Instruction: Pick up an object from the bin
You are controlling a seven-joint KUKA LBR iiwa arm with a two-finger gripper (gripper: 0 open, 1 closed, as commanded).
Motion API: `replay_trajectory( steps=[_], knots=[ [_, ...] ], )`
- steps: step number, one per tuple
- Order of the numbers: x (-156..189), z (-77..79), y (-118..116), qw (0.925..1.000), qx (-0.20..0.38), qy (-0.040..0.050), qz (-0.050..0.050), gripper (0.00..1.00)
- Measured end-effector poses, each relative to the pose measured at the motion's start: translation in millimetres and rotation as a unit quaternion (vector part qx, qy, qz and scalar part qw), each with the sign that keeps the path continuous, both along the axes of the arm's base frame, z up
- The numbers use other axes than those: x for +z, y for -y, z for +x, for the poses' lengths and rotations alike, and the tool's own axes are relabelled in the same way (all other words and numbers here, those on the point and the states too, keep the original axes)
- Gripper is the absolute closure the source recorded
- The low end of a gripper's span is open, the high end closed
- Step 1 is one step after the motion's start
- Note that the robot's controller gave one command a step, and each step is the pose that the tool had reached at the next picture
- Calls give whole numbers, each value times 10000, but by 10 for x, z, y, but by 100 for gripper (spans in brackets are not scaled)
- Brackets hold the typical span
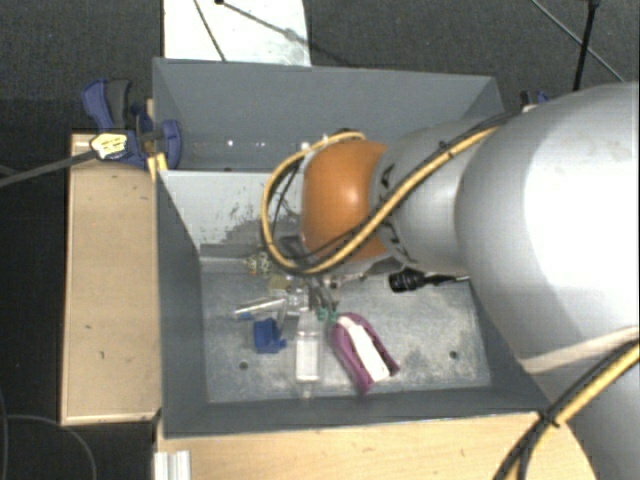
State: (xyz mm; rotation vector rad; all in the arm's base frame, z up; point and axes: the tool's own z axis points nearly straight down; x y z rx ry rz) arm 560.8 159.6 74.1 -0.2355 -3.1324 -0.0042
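Note:
My gripper (308, 298) hangs low over the middle of the bin floor, mostly hidden under the arm's orange cover. Right below it lies a clear, whitish little bottle (307, 355), pointing towards the front wall. A purple and white oblong thing (362, 351) lies slanted just right of the bottle. A small blue piece (267, 336) rests left of the bottle. A silvery metal piece (257, 309) lies left of the gripper, and a tiny green bit (323, 316) shows at the gripper's tip. I see nothing held.
The arm and its cover hide the back right part of the bin floor. The loose things lie close together near the front wall. A small dark spot marks the floor at the right.

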Motion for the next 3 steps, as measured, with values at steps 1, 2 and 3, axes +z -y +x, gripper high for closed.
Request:
replay_trajectory(
  steps=[1, 2, 3],
  knots=[
    [0, 0, 0, 10000, -1, 0, 0, 100],
    [1, 1, 0, 10000, 6, 1, 0, 100],
    [1, 1, 0, 10000, 5, 2, 0, 100]
  ],
)
